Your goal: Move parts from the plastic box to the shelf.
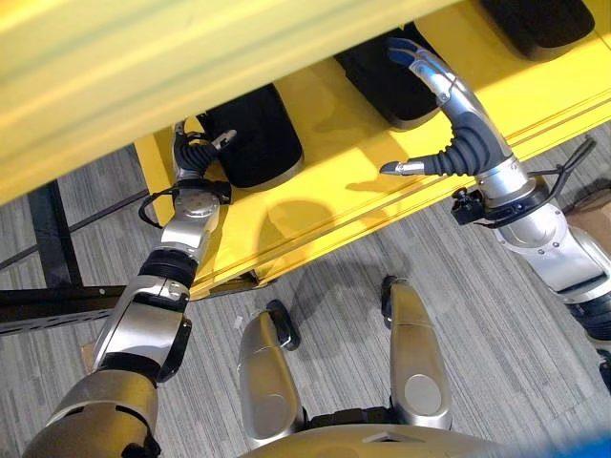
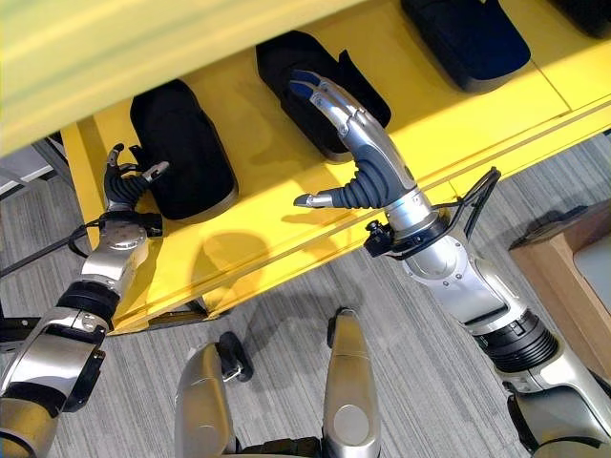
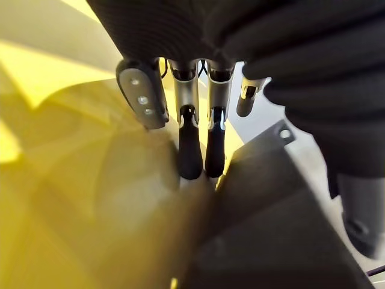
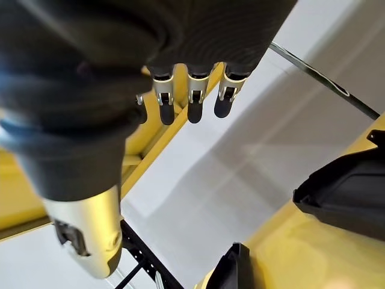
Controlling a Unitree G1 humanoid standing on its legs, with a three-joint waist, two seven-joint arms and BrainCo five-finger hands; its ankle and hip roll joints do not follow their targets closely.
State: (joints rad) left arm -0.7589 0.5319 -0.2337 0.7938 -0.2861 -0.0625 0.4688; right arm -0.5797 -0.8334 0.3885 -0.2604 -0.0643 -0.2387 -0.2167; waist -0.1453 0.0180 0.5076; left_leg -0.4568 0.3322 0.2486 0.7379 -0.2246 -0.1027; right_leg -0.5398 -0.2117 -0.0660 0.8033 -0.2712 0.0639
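1. A bright yellow metal shelf (image 2: 286, 215) runs across the scene, with grey carpet floor (image 1: 496, 315) below its front edge. Several matte black, rounded plastic parts already lie on the shelf board in a row.
2. The robot's left hand (image 2: 124, 181) sits at the shelf's left end, just beside the leftmost black part (image 2: 186, 153). Its fingers are loosely spread and hold nothing; the left wrist view shows straight fingertips (image 3: 189, 159) over the yellow board next to the dark part.
3. The right hand (image 2: 353, 143) reaches over the front edge, above the second black part (image 2: 329, 81). Its fingers are extended, its thumb stands apart, and it grips nothing. Whether the fingertips touch the part cannot be told.
4. A third black part (image 2: 468, 33) lies further toward the shelf's right end.
5. The plastic box cannot be picked out; a brown box corner (image 2: 573, 267) shows at the right.
6. Judgement: this looks like the release stage, with parts set down. The next move likely calls for drawing both hands clear and returning for more parts.
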